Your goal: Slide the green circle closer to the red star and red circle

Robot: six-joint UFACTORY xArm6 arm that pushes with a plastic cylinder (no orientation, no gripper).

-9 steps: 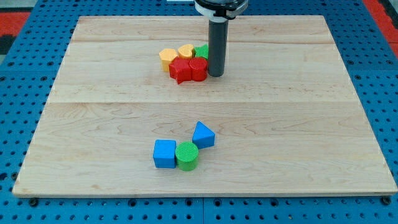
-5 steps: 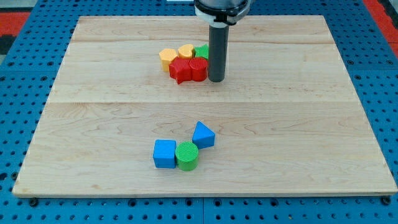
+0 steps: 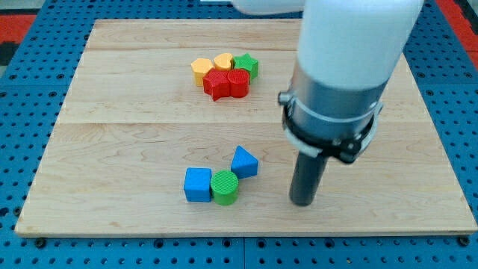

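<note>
The green circle [image 3: 224, 187] sits near the view's bottom, touching a blue square [image 3: 198, 184] on its left and a blue triangle [image 3: 243, 162] at its upper right. The red star [image 3: 216, 84] and red circle [image 3: 237, 82] lie together near the view's top, in a cluster with a yellow hexagon [image 3: 201, 69], a yellow heart [image 3: 222, 62] and a green star [image 3: 246, 65]. My tip [image 3: 302, 202] rests on the board to the right of the green circle, a clear gap away from it.
The wooden board [image 3: 112, 149] lies on a blue pegboard surface [image 3: 22, 97]. The arm's large white and grey body [image 3: 343, 67] covers the board's upper right part.
My tip has moved from beside the red circle near the top down to the lower right, ending right of the green circle. No block has moved.
</note>
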